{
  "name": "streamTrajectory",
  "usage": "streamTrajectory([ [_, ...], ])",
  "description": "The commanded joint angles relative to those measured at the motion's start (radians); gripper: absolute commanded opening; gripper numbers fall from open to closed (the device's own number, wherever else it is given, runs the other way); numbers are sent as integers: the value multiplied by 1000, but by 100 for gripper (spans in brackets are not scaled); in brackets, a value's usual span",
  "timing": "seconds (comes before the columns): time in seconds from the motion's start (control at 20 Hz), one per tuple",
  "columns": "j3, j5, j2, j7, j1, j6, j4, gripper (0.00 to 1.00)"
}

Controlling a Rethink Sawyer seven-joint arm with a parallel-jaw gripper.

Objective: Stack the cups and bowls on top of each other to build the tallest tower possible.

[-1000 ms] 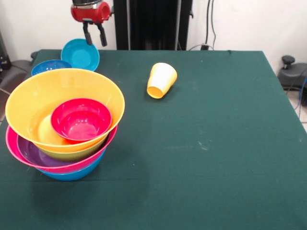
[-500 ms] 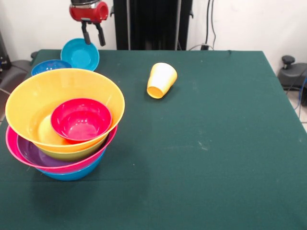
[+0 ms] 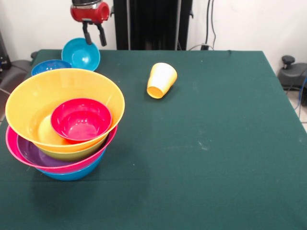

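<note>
Gripper (image 3: 94, 35), red-bodied with two dark fingers, hangs at the 11 o'clock corner of the table (image 3: 206, 158); its fingers stand apart with a visible gap and clamp nothing. Directly beneath its tips a light blue bowl (image 3: 80, 54) sits tilted, its opening turned toward the camera. Whether the fingertips touch its rim cannot be told. Beside it, toward 9 o'clock, a dark blue bowl (image 3: 50, 66) rests on the green cloth, partly hidden by the tower.

Tower (image 3: 62, 122) stands at 9 o'clock, near the table's left edge. From the bottom up: a blue bowl (image 3: 72, 174), a pink bowl (image 3: 12, 143), a purple bowl (image 3: 36, 154), a green bowl (image 3: 72, 154), then a large orange bowl (image 3: 33, 96), leaning slightly. Inside the orange bowl sits a small red bowl (image 3: 80, 119), empty, off-centre toward the right wall.

Yellow-orange cup (image 3: 161, 80) lies on its side at 12 o'clock, well apart from the tower, mouth toward the camera, empty.

Count: eight bowls, six in the tower and two loose; one cup visible.
</note>
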Motion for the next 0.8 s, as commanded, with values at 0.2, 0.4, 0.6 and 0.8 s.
streamTrajectory([
  [0.2, 25, -121, 142, -118, 21, 7, -104, 100],
  [0.4, 36, -169, 212, -167, 6, 25, -156, 100],
  [0.6, 47, -201, 258, -195, -14, 32, -194, 100],
  [0.8, 48, -229, 287, -189, -24, 22, -215, 100],
])
